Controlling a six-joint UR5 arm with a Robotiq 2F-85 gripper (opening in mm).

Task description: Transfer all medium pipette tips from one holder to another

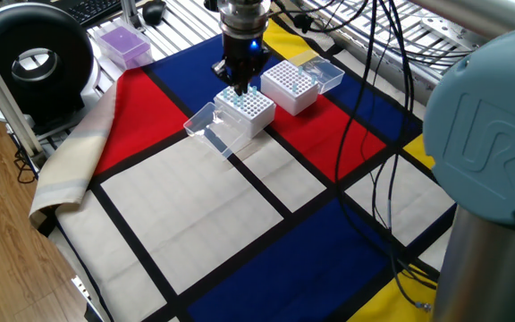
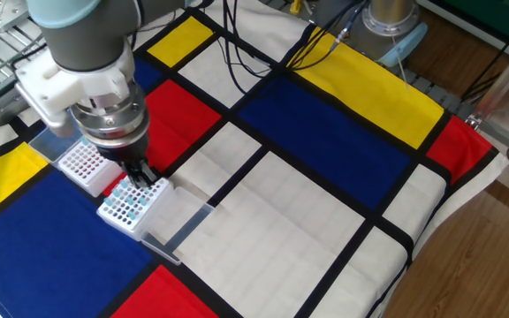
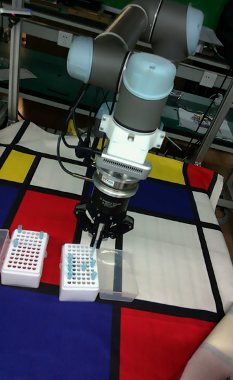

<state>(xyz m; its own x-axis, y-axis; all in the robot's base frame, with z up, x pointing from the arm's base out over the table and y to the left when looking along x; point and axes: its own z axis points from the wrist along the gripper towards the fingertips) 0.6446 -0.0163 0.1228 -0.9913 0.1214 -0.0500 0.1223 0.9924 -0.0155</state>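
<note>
Two white racks stand side by side on the coloured cloth. The nearer rack [image 1: 249, 111] [image 2: 131, 205] [image 3: 79, 271] holds several pale blue medium pipette tips [image 3: 71, 265] [image 2: 129, 201]. The other rack [image 1: 289, 85] [image 2: 82, 165] [image 3: 26, 257] shows only a few tips along its far edge. My gripper [image 1: 241, 85] [image 2: 142, 175] [image 3: 96, 241] hangs just above the nearer rack's far side, fingers closed together. A thin pale tip [image 3: 94, 246] hangs from between them, pointing down.
A clear hinged lid [image 1: 206, 125] [image 3: 118, 276] lies open beside the nearer rack, and another [image 1: 322, 72] beside the other rack. A purple box [image 1: 122, 43] and a black round device [image 1: 34, 58] sit at the table's far left. Cables [image 1: 374, 98] trail across the right.
</note>
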